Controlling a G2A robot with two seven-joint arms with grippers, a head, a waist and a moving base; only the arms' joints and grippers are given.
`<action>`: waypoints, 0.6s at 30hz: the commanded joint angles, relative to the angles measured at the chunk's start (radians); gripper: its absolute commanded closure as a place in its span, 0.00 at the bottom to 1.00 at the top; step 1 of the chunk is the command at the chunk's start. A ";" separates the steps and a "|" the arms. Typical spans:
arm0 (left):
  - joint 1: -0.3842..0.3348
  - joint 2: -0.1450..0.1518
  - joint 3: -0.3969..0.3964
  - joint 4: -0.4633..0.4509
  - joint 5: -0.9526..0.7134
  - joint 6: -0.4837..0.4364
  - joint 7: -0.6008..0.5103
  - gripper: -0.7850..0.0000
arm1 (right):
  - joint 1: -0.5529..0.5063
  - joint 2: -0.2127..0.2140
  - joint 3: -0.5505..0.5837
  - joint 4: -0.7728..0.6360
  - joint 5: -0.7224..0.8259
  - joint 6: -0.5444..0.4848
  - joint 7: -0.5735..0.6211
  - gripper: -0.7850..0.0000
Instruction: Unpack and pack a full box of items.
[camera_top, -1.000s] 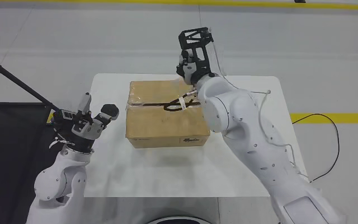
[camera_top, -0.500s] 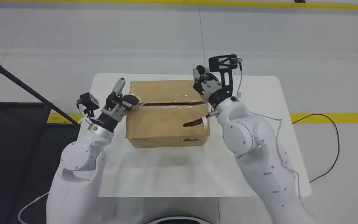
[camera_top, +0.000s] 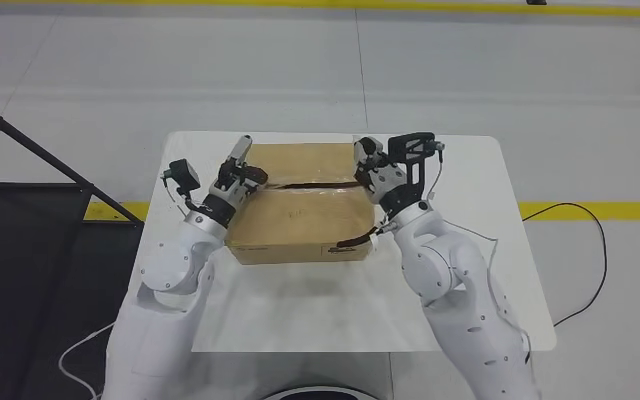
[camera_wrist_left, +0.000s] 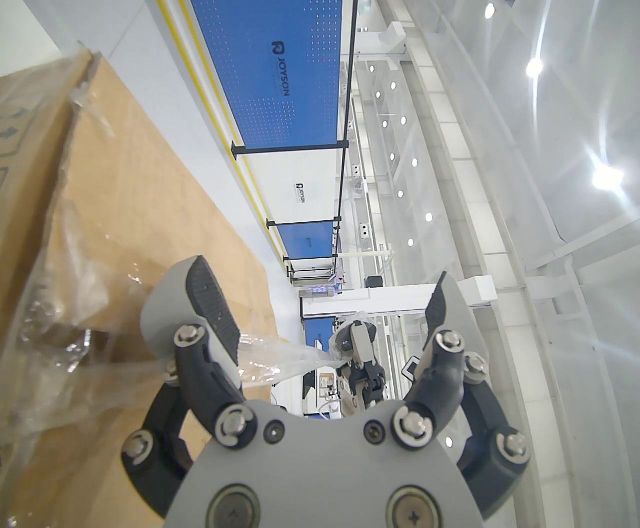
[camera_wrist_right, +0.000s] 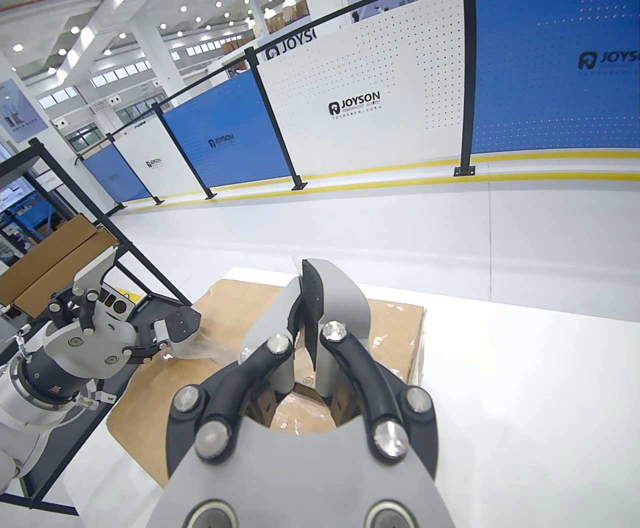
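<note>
the box (camera_top: 300, 215) sits in the middle of the table (camera_top: 460, 280), a dark line along its top seam. the left gripper (camera_top: 244, 172) is at its left top edge, jaws spread, with loose clear tape (camera_wrist_left: 280, 357) just beside one finger. the right gripper (camera_top: 366, 165) is over the right top edge, jaws pressed together.

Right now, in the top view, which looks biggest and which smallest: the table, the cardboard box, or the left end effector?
Largest to smallest:
1. table
2. cardboard box
3. left end effector, smallest despite sitting nearer the camera
</note>
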 joint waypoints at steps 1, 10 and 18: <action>-0.004 -0.001 0.015 0.000 0.007 0.004 0.003 0.00 | -0.007 0.000 0.004 0.001 -0.004 -0.006 -0.008 1.00; -0.018 -0.007 0.077 0.002 0.038 0.017 0.019 0.00 | -0.019 -0.001 -0.003 0.041 -0.097 -0.040 -0.118 1.00; -0.024 -0.011 0.102 0.001 0.045 0.023 0.034 0.00 | -0.003 -0.010 -0.026 0.087 -0.166 -0.026 -0.198 1.00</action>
